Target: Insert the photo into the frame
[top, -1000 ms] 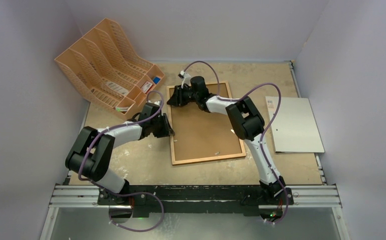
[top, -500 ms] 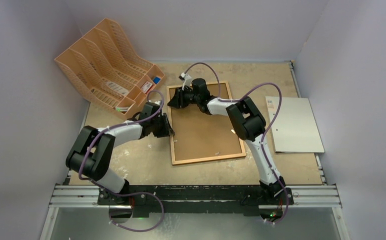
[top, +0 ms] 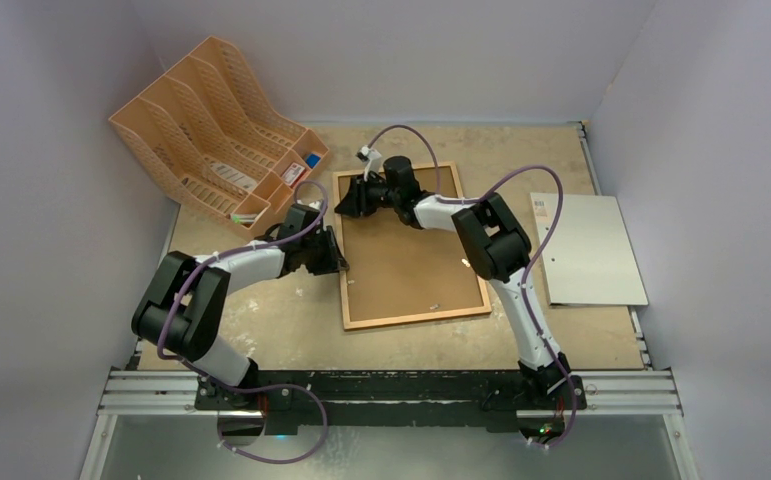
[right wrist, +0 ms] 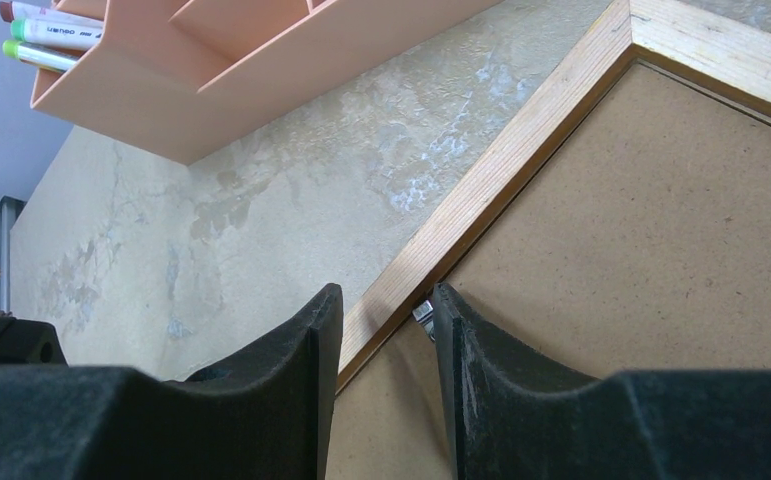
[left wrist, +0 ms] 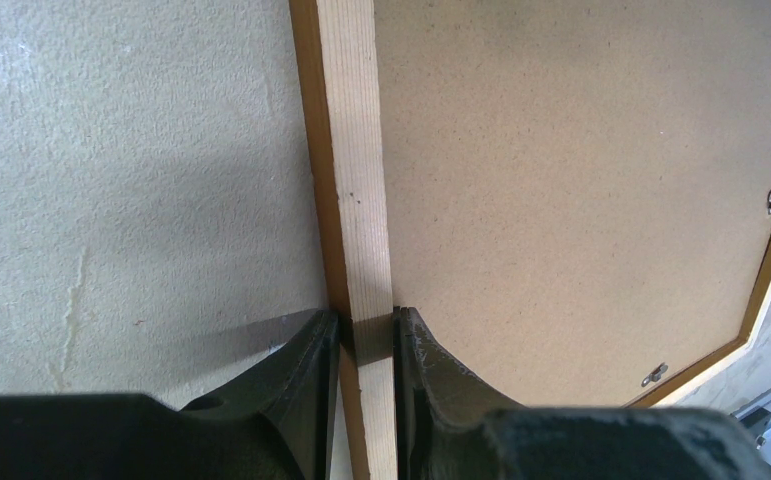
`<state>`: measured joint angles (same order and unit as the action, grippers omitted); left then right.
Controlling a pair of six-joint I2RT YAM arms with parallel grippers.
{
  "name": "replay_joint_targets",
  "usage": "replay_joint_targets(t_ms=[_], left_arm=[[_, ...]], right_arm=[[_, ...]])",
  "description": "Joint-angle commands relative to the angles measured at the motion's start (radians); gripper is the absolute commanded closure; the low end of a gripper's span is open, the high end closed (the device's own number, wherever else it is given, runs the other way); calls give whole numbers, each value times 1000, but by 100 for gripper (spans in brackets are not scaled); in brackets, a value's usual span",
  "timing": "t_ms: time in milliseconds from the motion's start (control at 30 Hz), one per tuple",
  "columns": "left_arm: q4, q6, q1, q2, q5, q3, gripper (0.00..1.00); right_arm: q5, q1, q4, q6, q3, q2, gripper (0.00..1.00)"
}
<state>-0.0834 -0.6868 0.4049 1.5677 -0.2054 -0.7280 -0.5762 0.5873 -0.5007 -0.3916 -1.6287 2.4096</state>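
Pale lilac walls (top: 51,250) close in a mottled beige table (top: 261,330), and across the last second you see almost nothing move on it. The right pincer (right wrist: 386,300) sits only a shade nearer the front than it did. The left arm and the frame (top: 417,315) lie exactly where they were. You can read that as slow, fine work at one spot rather than any carrying.

Your left pincer (left wrist: 366,322) is clamped on the frame's left rail, one finger on the outer edge and one on the inner. The brown backing panel (top: 411,265) spreads away just inside it.

Your right pincer stands astride the same rail near the far corner, fingers slightly apart with a small metal tab (right wrist: 423,312) between them. You cannot tell whether they actually bite on the tab.

The frame lies face down beneath both pincers with the panel seated in it. The photo shows in no view, so you cannot tell whether it is already under the panel.

Beyond the right pincer's outer finger, the orange file rack (top: 211,130) holds markers (right wrist: 51,35) in one end compartment. Small items sit in its nearest slots, too small to name. Well off to the right pincer's far side lies a grey-white sheet (top: 591,250).
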Motion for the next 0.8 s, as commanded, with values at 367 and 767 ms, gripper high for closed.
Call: replay_joint_targets(t_ms=[367, 767], left_arm=[[-46, 4, 8, 16, 15, 19, 92], [-12, 13, -25, -25, -66, 15, 77]], right_arm=[[155, -15, 197, -177, 59, -183, 54], [361, -214, 316, -357, 315, -442, 54]])
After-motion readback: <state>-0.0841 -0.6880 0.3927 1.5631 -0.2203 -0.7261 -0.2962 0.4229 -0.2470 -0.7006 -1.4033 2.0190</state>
